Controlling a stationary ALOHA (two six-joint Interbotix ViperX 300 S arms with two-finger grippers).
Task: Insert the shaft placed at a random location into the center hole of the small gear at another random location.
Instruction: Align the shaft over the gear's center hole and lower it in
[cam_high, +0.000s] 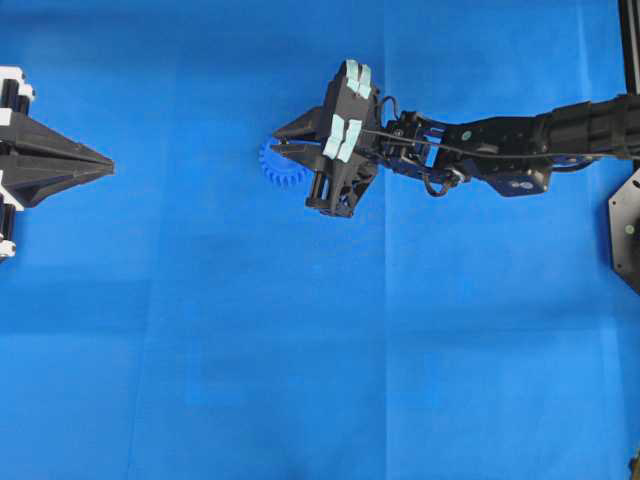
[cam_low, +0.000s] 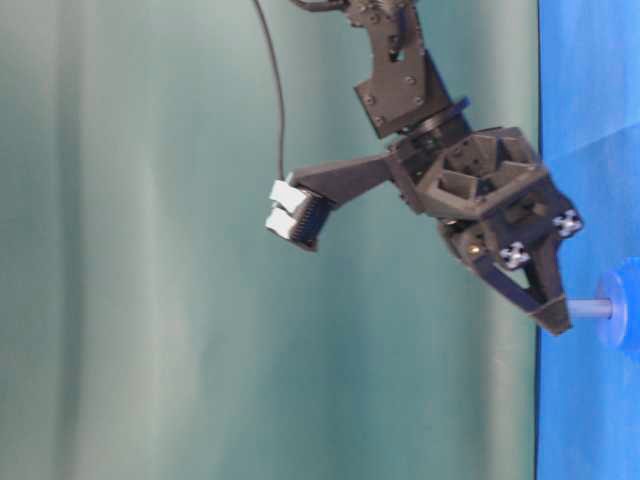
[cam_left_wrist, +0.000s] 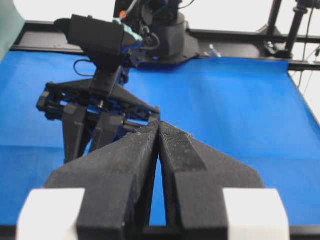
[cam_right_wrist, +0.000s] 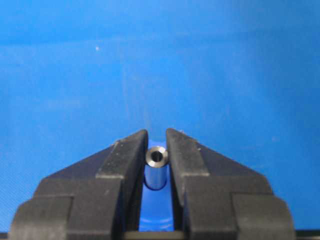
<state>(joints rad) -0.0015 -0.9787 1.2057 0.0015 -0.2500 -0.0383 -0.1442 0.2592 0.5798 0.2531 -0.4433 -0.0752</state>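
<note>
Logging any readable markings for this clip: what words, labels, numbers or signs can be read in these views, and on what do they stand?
None: no view shows readable text.
The pale tape patches on the right gripper are blank.
The shaft, gear and blue mat carry no marking.
The left gripper shows white blocks only, no lettering.

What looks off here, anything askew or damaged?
Nothing stands out. The right gripper holds the shaft squarely; in the table-level view it stands straight from the small gear. The left gripper sits shut, well apart.
</note>
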